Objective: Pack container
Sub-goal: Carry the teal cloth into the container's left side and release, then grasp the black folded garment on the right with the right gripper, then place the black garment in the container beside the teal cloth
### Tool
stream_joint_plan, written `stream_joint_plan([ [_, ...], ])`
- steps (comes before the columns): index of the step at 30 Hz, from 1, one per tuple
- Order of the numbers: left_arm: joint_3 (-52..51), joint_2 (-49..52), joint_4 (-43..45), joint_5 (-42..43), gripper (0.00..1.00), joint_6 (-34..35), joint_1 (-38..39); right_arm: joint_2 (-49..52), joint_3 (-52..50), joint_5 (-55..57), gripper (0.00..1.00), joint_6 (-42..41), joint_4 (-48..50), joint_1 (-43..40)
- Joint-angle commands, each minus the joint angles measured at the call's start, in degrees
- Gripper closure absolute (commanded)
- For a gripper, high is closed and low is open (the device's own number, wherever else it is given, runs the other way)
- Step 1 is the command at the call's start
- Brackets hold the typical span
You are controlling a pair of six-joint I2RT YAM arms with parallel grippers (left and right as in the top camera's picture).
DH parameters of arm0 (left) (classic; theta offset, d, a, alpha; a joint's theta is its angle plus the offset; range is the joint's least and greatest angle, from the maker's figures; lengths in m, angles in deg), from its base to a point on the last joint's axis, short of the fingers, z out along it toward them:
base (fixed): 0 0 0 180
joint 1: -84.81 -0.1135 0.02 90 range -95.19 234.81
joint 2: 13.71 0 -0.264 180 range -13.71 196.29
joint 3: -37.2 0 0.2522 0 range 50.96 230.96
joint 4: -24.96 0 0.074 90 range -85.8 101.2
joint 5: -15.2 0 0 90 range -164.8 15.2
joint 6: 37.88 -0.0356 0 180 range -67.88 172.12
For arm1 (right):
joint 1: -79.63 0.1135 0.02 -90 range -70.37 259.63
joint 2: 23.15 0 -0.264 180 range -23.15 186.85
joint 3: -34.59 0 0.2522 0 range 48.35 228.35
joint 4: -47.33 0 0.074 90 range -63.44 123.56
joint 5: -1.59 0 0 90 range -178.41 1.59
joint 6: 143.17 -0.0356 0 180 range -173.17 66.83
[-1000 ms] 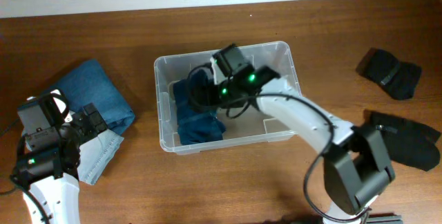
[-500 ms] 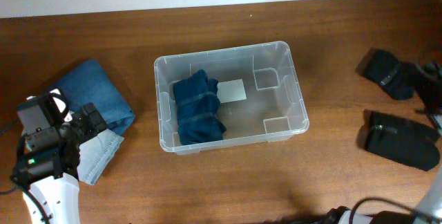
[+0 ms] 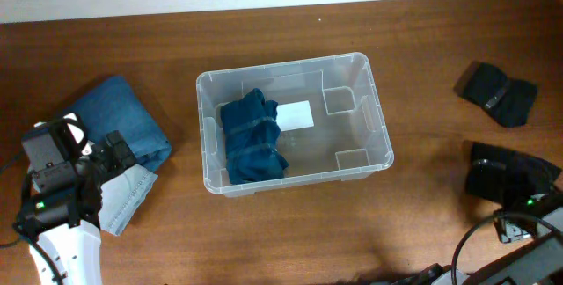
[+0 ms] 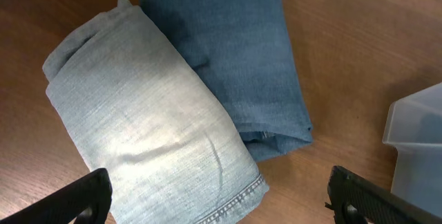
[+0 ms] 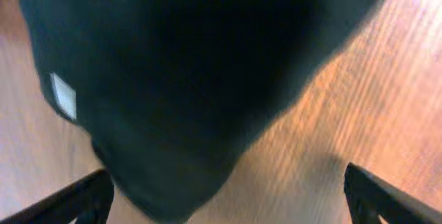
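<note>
At the middle of the tabletop [image 3: 422,39]: the container [image 3: 339,135], clear, upright, open at the top, long side running left to right. On its base a white label [image 3: 295,114], too small for any writing to be read. In its left half a folded dark blue garment [image 3: 252,137], just beside the label's left edge.

Left of the container, well apart from it: 2 folded denim pieces, touching. Farther back, the darker blue jeans [image 3: 123,118]; nearer, the pale denim [image 3: 130,199]. Above both, the left gripper [image 4: 221,198], fingers spread wide, gripping nothing. At the right edge of the left wrist view, a corner of the container.

On the right side, 2 dark pieces, apart: the far black garment [image 3: 497,91] and the near black garment [image 3: 501,172]. Just over the near one, the right gripper [image 5: 228,198], fingers spread wide, gripping nothing. On that cloth a small white tag [image 5: 63,94], blurred, unreadable.
</note>
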Motion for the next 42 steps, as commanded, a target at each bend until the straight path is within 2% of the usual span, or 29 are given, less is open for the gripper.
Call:
stream_joint_plan([
  [1, 1.01, 0.09, 0.17, 0.85, 0.01, 0.35, -0.35, -0.28, -5.46, -3.02, 0.01, 0.26, 10.29, 0.50],
  [2, 1.01, 0.09, 0.20, 0.85, 0.01, 0.35, -0.35, -0.17, -6.25, -3.02, 0.00, 0.24, 12.00, 0.50],
  [3, 1.01, 0.09, 0.20, 0.85, 0.00, 0.35, -0.35, 0.09, -7.21, -3.02, 0.07, 0.24, 14.19, 0.48],
  [8, 1.01, 0.09, 0.17, 0.85, 0.01, 0.35, -0.35, 1.22, -7.93, -3.06, 0.66, 0.26, 17.70, 0.48],
  [9, 1.01, 0.09, 0.17, 0.87, 0.01, 0.37, -0.35, 1.20, -7.91, -3.39, 0.87, 0.26, 17.68, 0.48],
  [10, 1.01, 0.09, 0.15, 0.85, 0.01, 0.37, -0.35, 1.20, -7.89, -4.35, 0.96, 0.31, 17.68, 0.48],
  [15, 1.01, 0.09, 0.13, 0.85, 0.01, 0.35, -0.35, 0.44, -3.67, -19.15, 0.96, 1.81, 14.91, 0.50],
  [16, 1.01, 0.09, 0.15, 0.85, 0.01, 0.35, -0.35, -0.70, -0.09, -23.02, 0.96, 2.03, 10.86, 1.07],
  [20, 1.01, 0.09, 0.13, 0.85, 0.01, 0.35, -0.35, -4.52, 10.60, -25.79, 0.96, 7.54, -2.10, 5.16],
  [24, 1.01, 0.09, 0.13, 0.85, 0.01, 0.35, -0.35, -9.38, 27.41, -23.63, 0.96, 17.64, -16.79, 16.37],
  [27, 1.01, 0.09, 0.13, 0.85, 0.01, 0.35, -0.35, -9.73, 40.35, -17.00, 0.96, 28.04, -26.88, 32.74],
  [28, 1.01, 0.09, 0.11, 0.85, 0.01, 0.35, -0.35, -9.66, 41.29, -15.72, 0.96, 29.16, -27.71, 34.97],
  [32, 1.01, 0.09, -0.22, 0.85, 0.01, 0.35, -0.35, -8.28, 43.34, -3.10, 0.96, 35.60, -29.38, 56.59],
  [33, 1.01, 0.09, -0.33, 0.85, 0.01, 0.35, -0.35, -6.71, 43.34, 0.79, 0.96, 37.38, -29.81, 63.01],
  [36, 1.01, 0.09, -0.52, 0.85, 0.01, 0.37, -0.35, -0.90, 43.34, 7.80, 0.96, 39.47, -30.29, 74.34],
  [39, 1.01, 0.09, -0.83, 0.85, 0.01, 0.35, -0.35, 6.86, 43.34, 12.74, 0.96, 39.45, -30.03, 80.21],
  [42, 1.01, 0.09, -0.94, 0.85, 0.01, 0.35, -0.35, 16.20, 43.34, 12.94, 0.96, 39.45, -29.88, 81.37],
])
